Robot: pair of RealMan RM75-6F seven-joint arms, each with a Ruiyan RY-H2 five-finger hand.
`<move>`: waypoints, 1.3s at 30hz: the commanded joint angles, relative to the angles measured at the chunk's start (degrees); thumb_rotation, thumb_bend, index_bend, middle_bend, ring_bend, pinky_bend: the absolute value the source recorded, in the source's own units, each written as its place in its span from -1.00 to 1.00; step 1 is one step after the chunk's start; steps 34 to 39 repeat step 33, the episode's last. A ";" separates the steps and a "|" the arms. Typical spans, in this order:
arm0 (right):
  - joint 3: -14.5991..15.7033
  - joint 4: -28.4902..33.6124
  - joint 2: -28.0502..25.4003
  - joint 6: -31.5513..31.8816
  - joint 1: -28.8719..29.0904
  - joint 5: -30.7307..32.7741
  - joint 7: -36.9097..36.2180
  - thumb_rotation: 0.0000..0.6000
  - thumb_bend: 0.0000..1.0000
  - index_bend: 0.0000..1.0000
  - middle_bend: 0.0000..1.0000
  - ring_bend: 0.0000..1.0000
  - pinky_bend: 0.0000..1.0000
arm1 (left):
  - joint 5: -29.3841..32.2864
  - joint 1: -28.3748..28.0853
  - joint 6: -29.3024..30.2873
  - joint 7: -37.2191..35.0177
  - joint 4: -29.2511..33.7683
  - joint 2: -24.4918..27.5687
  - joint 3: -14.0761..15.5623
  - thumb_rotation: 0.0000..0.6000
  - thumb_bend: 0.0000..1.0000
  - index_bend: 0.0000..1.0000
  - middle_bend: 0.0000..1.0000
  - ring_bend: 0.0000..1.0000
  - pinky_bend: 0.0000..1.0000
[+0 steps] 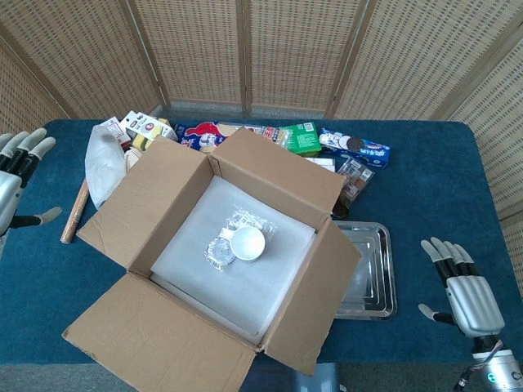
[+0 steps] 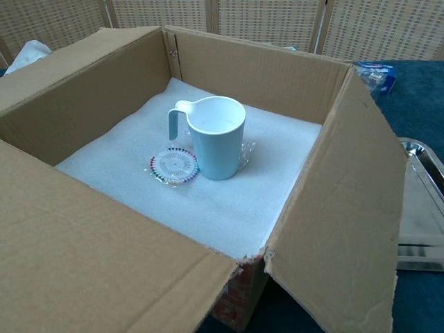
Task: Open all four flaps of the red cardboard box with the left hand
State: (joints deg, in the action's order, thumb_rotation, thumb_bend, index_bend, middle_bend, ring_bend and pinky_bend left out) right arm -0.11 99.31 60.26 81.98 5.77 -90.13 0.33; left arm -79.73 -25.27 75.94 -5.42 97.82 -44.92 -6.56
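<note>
The cardboard box (image 1: 139, 192) stands in the middle of the table with all its flaps folded outward; in the chest view its near flap (image 2: 104, 270) fills the foreground. Inside, on white foam (image 2: 229, 201), stand a pale blue mug (image 2: 216, 137) and a round pin wheel (image 2: 173, 165). My left hand (image 1: 15, 175) is at the far left edge of the head view, well away from the box, fingers spread and holding nothing. My right hand (image 1: 466, 290) hovers at the lower right, fingers apart, empty.
A metal tray (image 1: 368, 273) lies right of the box. Behind the box sit snack packets (image 1: 353, 147), a green carton (image 1: 299, 137) and a white plastic bag (image 1: 102, 159). A wooden stick (image 1: 73, 214) lies at the left. Wicker screens stand behind the table.
</note>
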 commanded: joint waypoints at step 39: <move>-2.01 0.07 -2.22 3.00 -1.19 1.57 -3.70 1.00 -1.00 -1.00 -1.00 -1.00 -1.00 | -4.35 19.46 15.63 -7.43 -11.86 -16.87 5.41 1.00 -1.00 -0.93 -1.00 -1.00 -0.99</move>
